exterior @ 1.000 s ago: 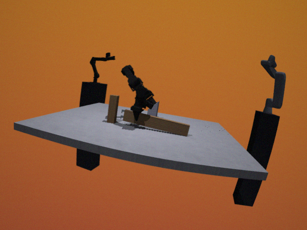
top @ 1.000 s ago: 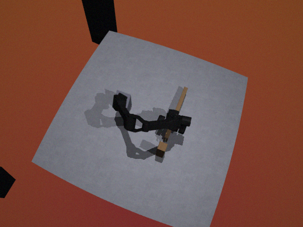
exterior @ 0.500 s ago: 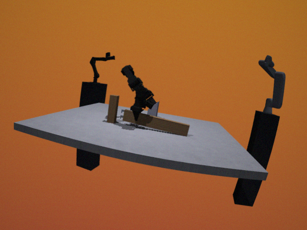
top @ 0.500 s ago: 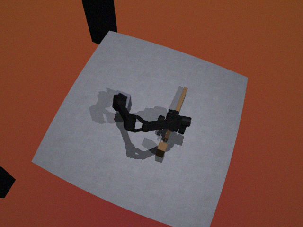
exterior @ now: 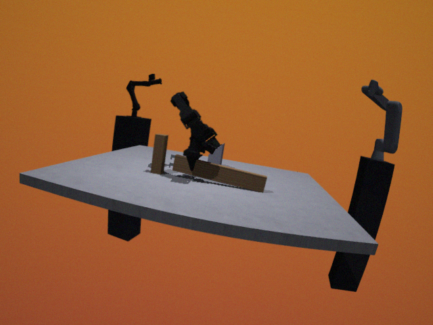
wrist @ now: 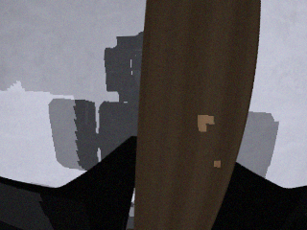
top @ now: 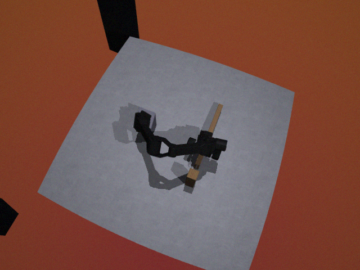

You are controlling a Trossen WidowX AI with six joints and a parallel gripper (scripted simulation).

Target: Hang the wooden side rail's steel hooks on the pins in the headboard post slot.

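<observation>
The wooden side rail (top: pixel 215 118) (exterior: pixel 232 175) (wrist: pixel 192 62) slopes, its hook end raised and its far end down on the table (top: pixel 232 203) (exterior: pixel 227 213). My gripper (exterior: pixel 192 168) (wrist: pixel 165 146) is shut on the rail near its hook end; the arm hides its fingertips in the top view. Two small steel hooks (exterior: pixel 172 156) stick out one above the other toward the post. The wooden headboard post (top: pixel 192 174) (exterior: pixel 160 154) stands upright. A gap shows between hooks and post in the exterior view. The slot and pins are not visible.
My arm's base is by a pale grey block (top: pixel 152 116) (exterior: pixel 218 155) beside the rail. Black pedestals (top: pixel 120 26) (exterior: pixel 130 133) (exterior: pixel 372 196) stand beyond the table edges; in the exterior view two carry other arms (exterior: pixel 134 94) (exterior: pixel 393 126). Dark shadows lie around the rail.
</observation>
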